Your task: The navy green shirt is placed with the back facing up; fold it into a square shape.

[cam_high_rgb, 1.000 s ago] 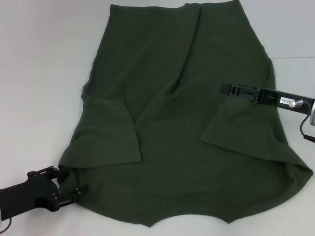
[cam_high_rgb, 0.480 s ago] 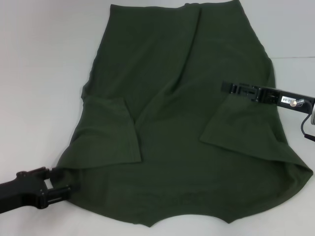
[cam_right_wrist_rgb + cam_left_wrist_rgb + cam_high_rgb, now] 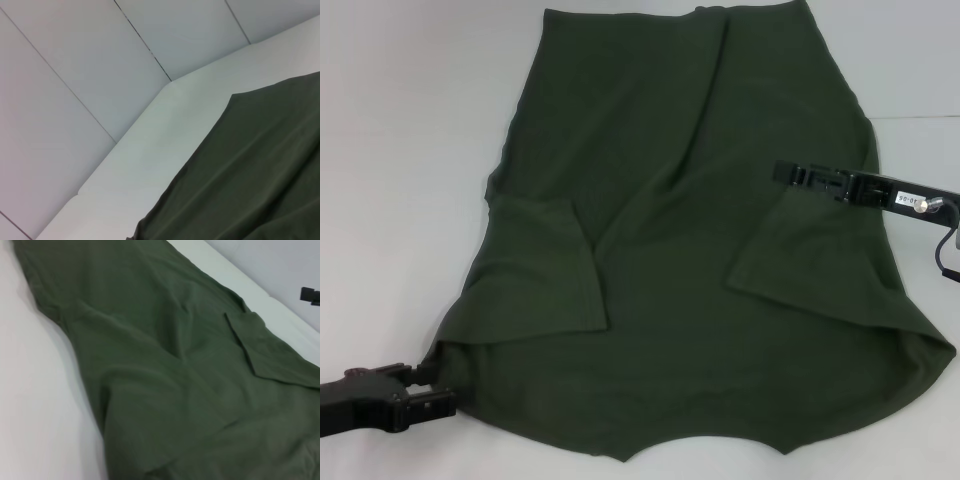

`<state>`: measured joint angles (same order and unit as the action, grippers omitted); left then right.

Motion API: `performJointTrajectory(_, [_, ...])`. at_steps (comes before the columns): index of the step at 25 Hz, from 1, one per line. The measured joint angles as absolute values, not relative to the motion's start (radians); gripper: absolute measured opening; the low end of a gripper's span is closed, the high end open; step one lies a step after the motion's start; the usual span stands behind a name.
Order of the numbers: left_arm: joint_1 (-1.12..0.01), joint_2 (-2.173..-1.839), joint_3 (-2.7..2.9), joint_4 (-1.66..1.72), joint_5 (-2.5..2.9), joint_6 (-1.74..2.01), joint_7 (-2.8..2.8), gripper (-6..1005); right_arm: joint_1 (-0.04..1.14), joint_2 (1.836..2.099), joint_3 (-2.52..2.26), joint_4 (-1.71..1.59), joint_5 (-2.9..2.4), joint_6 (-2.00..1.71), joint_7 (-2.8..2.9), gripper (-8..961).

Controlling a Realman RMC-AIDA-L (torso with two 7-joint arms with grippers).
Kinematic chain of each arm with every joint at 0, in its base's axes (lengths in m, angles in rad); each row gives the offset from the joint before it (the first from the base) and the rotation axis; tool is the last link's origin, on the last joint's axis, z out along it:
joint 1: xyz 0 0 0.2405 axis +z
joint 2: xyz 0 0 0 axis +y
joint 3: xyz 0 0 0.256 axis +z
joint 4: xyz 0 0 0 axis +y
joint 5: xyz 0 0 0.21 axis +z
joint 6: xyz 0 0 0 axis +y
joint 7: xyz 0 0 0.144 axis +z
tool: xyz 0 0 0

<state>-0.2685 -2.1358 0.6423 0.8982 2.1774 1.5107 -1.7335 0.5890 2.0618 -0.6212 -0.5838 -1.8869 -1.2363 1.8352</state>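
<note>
Item: shirt (image 3: 690, 250), dark olive green, short-sleeved, plain, soft matte cloth with no print. Lies spread on the white counter (image 3: 410, 150), filling most of the head view, hem toward the far edge, collar end nearest the robot. Both sleeves are already turned inward onto the body: one flap near the left edge (image 3: 545, 265), one near the right edge (image 3: 810, 255). Shallow creases run lengthwise down the middle; the near edge is uneven, with a point sagging toward the robot.

Left hand (image 3: 425, 390): low at the shirt's near left corner, fingers on either side of the cloth edge and wide apart, not pinching that corner. Judged purpose: to hold the corner for lifting and folding the collar end toward the hem. The left wrist view looks along the shirt from this corner and shows no fingers.

Right hand (image 3: 782, 172): raised above the right side of the shirt, near the top of the folded sleeve, arm reaching in from the right. Whether its fingers are parted or closed cannot be told. It seems to hold nothing. The right wrist view shows only the shirt's far edge, bare counter and wall panels
</note>
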Motion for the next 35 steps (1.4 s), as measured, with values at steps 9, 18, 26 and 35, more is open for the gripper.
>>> performJointTrajectory(9, [-0.284,-2.14,0.643,0.898,2.23,1.44,-1.752,751,0.584,2.06,-0.621,-0.583,-1.887,-1.236,1.835,887])
performJointTrajectory(18, [-0.295,-2.14,0.652,0.901,2.253,1.434,-1.767,751,0.583,2.06,-0.621,-0.583,-1.887,-1.236,1.835,887])
performJointTrajectory(26, [-0.306,-2.145,0.684,0.897,2.255,1.442,-1.764,735,0.584,2.06,-0.621,-0.583,-1.887,-1.236,1.835,886])
performJointTrajectory(35, [-0.327,-2.158,0.722,0.908,2.255,1.442,-1.761,715,0.582,2.06,-0.621,-0.583,-1.884,-1.236,1.834,887])
